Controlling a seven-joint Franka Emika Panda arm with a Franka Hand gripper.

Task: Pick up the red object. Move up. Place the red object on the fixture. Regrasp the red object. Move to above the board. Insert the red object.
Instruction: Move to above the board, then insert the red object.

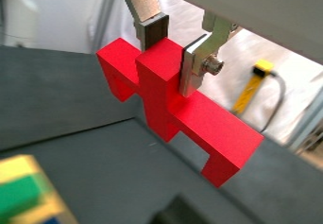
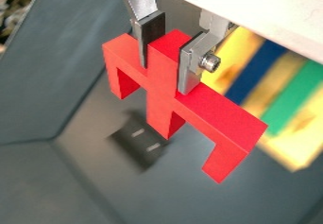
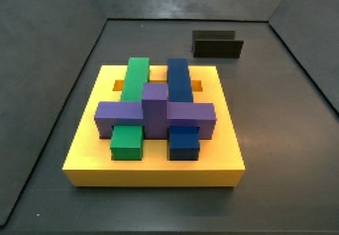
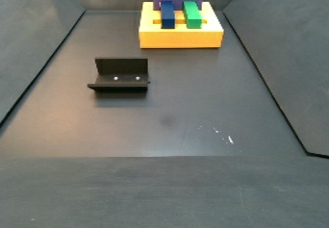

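Note:
In both wrist views my gripper (image 1: 173,53) (image 2: 169,56) is shut on the raised stub of the red object (image 1: 177,119) (image 2: 171,100), whose bar runs crosswise below the fingers. It hangs high above the dark floor. The fixture (image 3: 219,46) (image 4: 119,76) stands empty on the floor, and in a wrist view it shows as a dark shape (image 2: 139,141) under the red object. The yellow board (image 3: 153,170) (image 4: 180,39) lies apart from the fixture; its edge (image 2: 284,95) (image 1: 19,185) shows in both wrist views. Neither side view shows the gripper or the red object.
On the board sit a purple cross block (image 3: 155,108), a green block (image 3: 133,80) and a blue block (image 3: 177,80). Dark raised walls (image 3: 298,60) enclose the floor. A yellow-handled item (image 1: 259,77) lies outside the wall.

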